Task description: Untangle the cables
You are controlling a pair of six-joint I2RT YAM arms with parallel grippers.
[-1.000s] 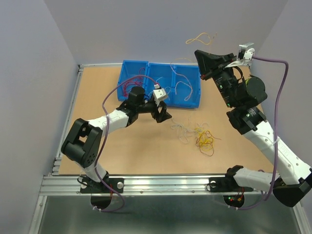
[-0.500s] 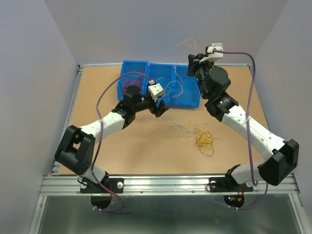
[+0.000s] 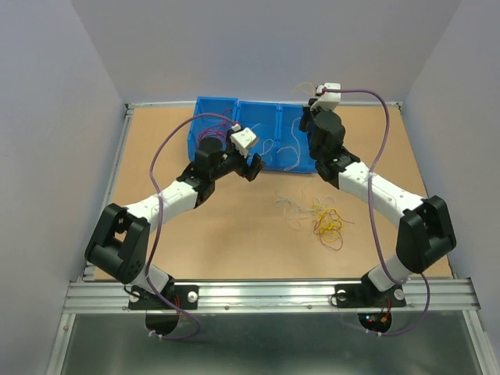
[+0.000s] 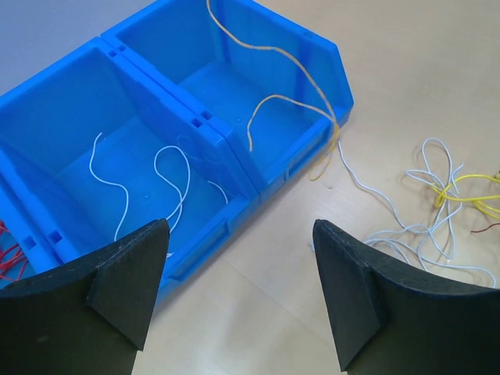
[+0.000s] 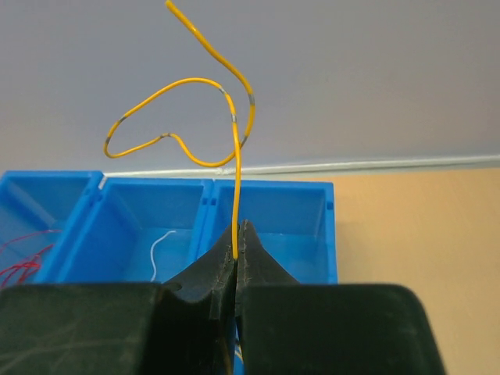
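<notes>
1. The left bin (image 5: 47, 178) held only red wires (image 5: 19, 269). I judged the bins were being used to sort by colour.
2. The left claw (image 4: 238, 269) hovered wide open and empty, just in front of the bins, probably kept clear until the next pull.
3. The middle bin (image 4: 195, 234) held a few white wires (image 4: 125, 187), lying loose and apart.
4. The right claw (image 5: 237, 234) was shut tight on one yellow wire (image 5: 237, 156) above the right bin (image 4: 289, 160). The wire's top curled free, and its lower run trailed into that bin and over the front wall. It was presumably held high so the wire hung clear before the drop.
5. A tangle (image 3: 320, 219) of white, yellow and red wires lay on the table (image 3: 234, 234) near the right bin. Neither claw touched it, so separating it remained to do.
</notes>
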